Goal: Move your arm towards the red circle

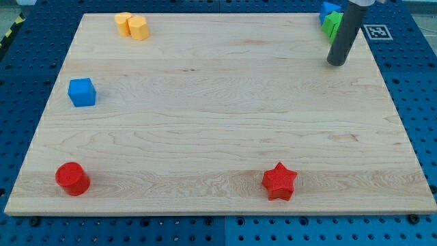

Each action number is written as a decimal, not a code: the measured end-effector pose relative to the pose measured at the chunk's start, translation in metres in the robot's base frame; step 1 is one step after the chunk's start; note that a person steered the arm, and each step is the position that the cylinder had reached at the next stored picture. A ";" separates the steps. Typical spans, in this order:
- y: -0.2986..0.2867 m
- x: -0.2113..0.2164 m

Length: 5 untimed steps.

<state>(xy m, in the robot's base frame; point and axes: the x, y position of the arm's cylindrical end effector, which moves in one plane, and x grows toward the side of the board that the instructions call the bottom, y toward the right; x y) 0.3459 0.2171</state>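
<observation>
The red circle [72, 178] is a short red cylinder near the bottom left corner of the wooden board [218, 123]. My tip [336, 63] is at the end of a dark rod near the top right of the board, far from the red circle, across the board on the diagonal. The rod stands just right of and below a green block [330, 26] and a blue block [329, 9] at the top right corner, partly hiding them.
A red star [279, 181] lies near the bottom edge, right of centre. A blue cube [82, 92] sits at the left side. Two yellow-orange blocks [132, 25] stand together near the top left. The board lies on a blue pegboard table.
</observation>
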 end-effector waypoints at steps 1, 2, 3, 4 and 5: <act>0.000 0.003; 0.000 0.040; 0.000 0.071; 0.000 0.075; 0.000 0.075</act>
<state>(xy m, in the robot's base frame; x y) 0.4210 0.2171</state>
